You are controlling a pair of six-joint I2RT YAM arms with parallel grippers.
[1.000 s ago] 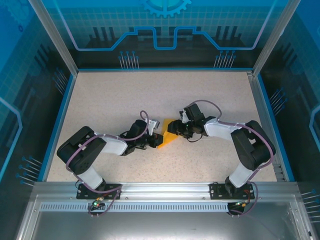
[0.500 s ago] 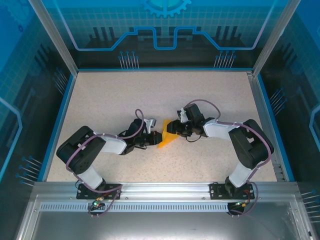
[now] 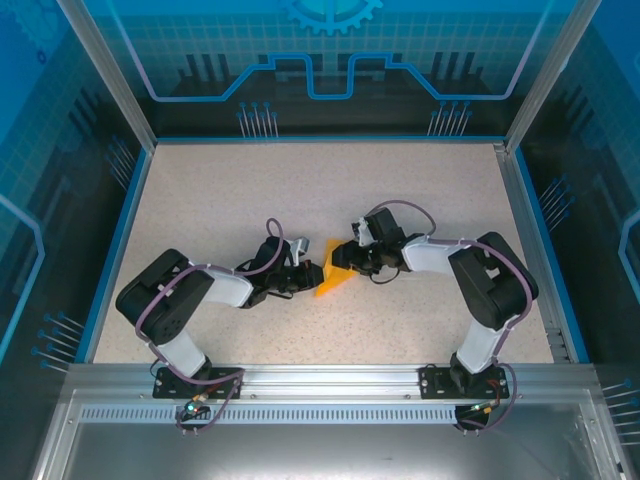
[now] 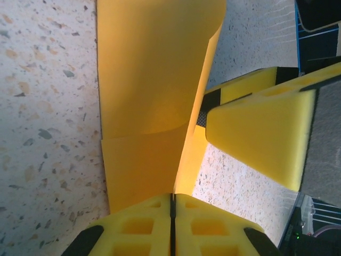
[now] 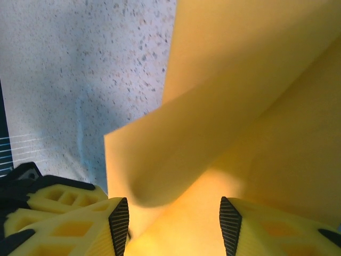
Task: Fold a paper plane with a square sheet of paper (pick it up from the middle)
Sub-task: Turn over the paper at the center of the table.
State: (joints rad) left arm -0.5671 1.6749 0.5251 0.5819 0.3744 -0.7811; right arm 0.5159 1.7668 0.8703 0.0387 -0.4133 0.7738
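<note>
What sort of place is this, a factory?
More likely a robotics lab or demo cell: two small arms working orange-yellow paper, an aluminium rail under their bases, a speckled table boxed in by blue-printed clear panels.

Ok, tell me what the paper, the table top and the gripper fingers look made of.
Paper: thin matte orange-yellow sheet; it curls and bends softly.
Table top: hard, pale and speckled, perhaps laminate or stone-look.
Fingers: yellow plastic, likely printed, with open lattice cells and black ribbed tips.
</note>
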